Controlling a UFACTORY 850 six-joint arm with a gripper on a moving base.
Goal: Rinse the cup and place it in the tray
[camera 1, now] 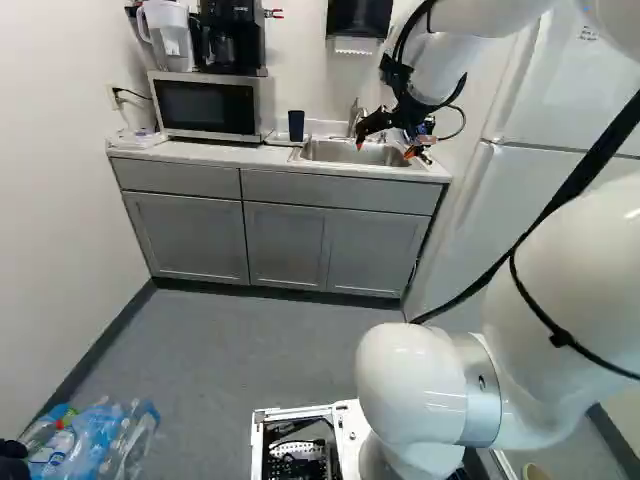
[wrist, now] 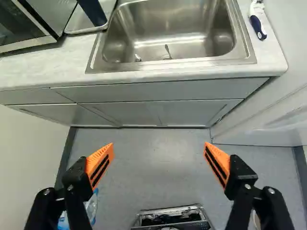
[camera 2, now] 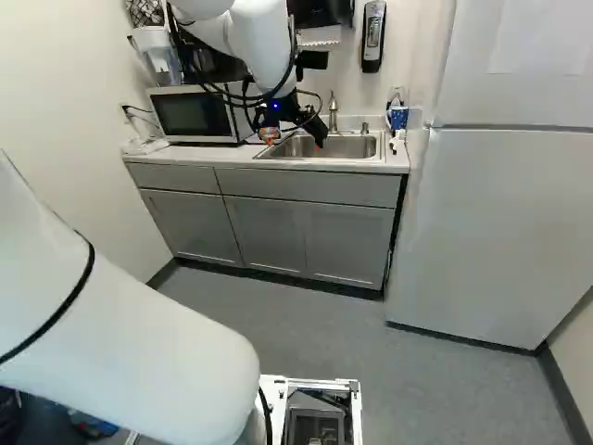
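Taking 12 o'clock as straight out from the base to the counter, the dark blue cup (wrist: 92, 12) lies towards 11 o'clock from the gripper (wrist: 159, 144), upright on the metal tray (wrist: 74, 30). The gripper is released, its 2 orange pads wide apart with nothing between them. The coming move likely goes forward and towards 10 or 11 o'clock. The microwave (camera 1: 208, 106) sits close at the cup's 9 o'clock, perhaps tight for 1 finger; the sink (wrist: 172, 28) at its 3 o'clock offers more room
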